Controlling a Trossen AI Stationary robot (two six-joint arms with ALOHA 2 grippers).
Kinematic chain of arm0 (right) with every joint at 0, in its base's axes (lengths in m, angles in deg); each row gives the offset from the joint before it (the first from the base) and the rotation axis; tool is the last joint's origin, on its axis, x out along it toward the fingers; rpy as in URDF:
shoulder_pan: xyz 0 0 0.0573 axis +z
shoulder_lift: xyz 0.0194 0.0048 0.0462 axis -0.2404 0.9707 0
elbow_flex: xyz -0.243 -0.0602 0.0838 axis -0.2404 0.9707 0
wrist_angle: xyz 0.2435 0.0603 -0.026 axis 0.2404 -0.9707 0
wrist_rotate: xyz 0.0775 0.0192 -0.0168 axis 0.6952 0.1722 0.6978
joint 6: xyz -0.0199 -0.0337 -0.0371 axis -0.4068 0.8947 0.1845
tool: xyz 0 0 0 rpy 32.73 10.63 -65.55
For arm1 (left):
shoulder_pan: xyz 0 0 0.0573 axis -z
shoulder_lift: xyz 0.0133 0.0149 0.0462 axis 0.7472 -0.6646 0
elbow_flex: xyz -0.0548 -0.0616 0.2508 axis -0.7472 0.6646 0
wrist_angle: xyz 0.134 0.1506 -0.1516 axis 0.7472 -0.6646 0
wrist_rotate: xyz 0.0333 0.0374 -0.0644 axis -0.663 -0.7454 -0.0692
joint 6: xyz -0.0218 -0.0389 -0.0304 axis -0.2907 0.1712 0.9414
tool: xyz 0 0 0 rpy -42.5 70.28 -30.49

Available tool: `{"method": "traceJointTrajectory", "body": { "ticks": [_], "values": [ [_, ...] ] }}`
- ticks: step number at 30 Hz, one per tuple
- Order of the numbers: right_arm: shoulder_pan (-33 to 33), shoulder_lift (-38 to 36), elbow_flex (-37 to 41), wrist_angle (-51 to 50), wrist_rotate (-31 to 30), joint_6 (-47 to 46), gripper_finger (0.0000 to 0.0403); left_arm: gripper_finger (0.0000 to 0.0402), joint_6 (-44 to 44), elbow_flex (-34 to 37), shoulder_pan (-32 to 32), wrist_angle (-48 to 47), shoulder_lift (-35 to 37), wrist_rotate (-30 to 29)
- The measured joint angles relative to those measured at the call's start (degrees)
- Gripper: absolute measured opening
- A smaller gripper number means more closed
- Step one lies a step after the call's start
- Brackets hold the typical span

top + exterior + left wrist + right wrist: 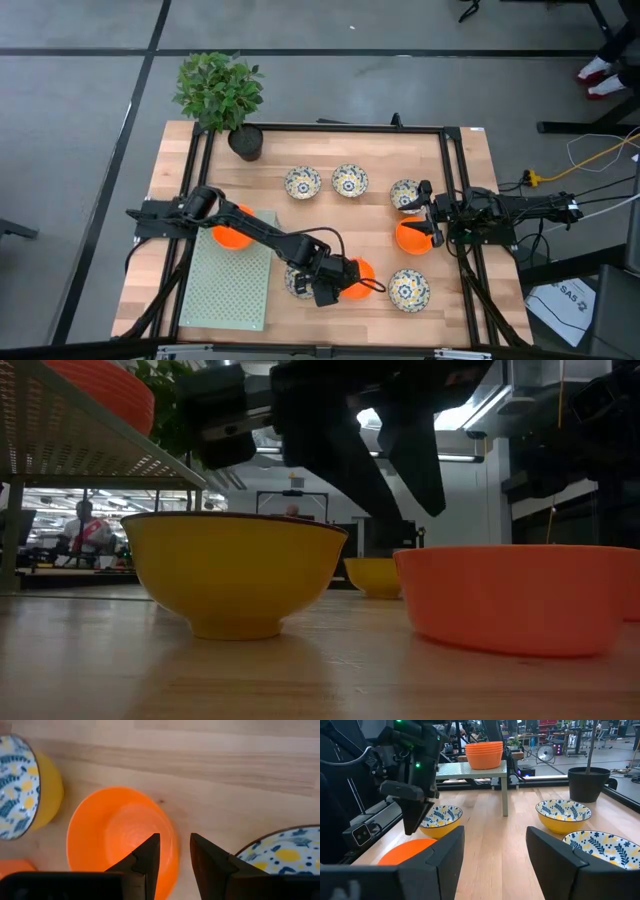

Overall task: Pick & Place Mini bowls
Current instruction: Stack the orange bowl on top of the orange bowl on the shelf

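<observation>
A: Left gripper (337, 285) status?

B: Over the near middle of the table (470, 170), hovering at an orange bowl (122, 837). Jaws stand narrowly apart, nothing between them. Bowl's right rim in the left wrist view sits just under the fingertips (150, 851); one tip is over the bowl's inside, the other over bare wood outside the rim. No contact I can confirm.

A: Neighbours?

B: A patterned bowl (287, 852) just beside the outer finger, another patterned bowl with yellow outside (22, 785) on the far side of the orange one. In the high view, one patterned bowl is half hidden under the arm, another (408, 290) sits clear on the right arm's side.

A: Right gripper (434, 217)?

B: At the right edge of the table, jaws wide, empty. In its wrist view two patterned bowls (563, 815) lie ahead of one finger, and an orange bowl (405, 852) shows beside the other finger, partly hidden behind it. High view puts a second orange bowl (411, 238) right under that gripper and a patterned one (404, 194) beside it.

A: Rest of the bowls?

B: Two patterned (303, 182) mid-table, well ahead of both jaws. Stack of orange bowls (484, 754) on the rack (232, 290), left side. Plant pot (245, 141) at the far left corner.

A: Low view?

B: Yellow-sided bowl (235, 575) and orange bowl (520, 598) close up, dark arm parts above. Can't tell which arm from there. Person (85, 532) seated far back in the room.
</observation>
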Motion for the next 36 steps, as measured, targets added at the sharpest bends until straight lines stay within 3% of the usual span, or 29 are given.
{"method": "traceJointTrajectory", "body": {
  "ticks": [12, 18, 24, 28, 33, 36],
  "values": [
    [0.01, 0.00, 0.00, 0.00, 0.00, -0.02, 0.0213, 0.0102, -1.15, 0.94, -0.26, 2.09, -1.26, 0.01],
    [0.01, 0.00, 0.00, 0.00, 0.00, -0.01, 0.0213, 0.0102, -1.00, 0.94, -0.26, 2.19, -2.38, -4.22],
    [0.02, 0.02, 0.00, -0.01, 0.00, 0.00, 0.0213, 0.0100, -0.17, 0.94, -0.63, 2.16, -2.38, -4.37],
    [0.00, 0.02, 0.00, 0.00, 0.00, 0.00, 0.0213, 0.0074, 2.64, 0.94, -0.78, 1.85, -2.38, -3.66],
    [0.01, 0.01, 0.00, 0.00, 0.00, -0.01, 0.0213, 0.0012, 4.40, 0.94, -0.87, 1.66, -2.38, -2.77],
    [0.01, 0.02, 0.00, -0.02, 0.00, -0.02, 0.0213, 0.0006, 5.19, 0.94, -0.89, 1.62, -2.38, -2.82]
  ]
}}
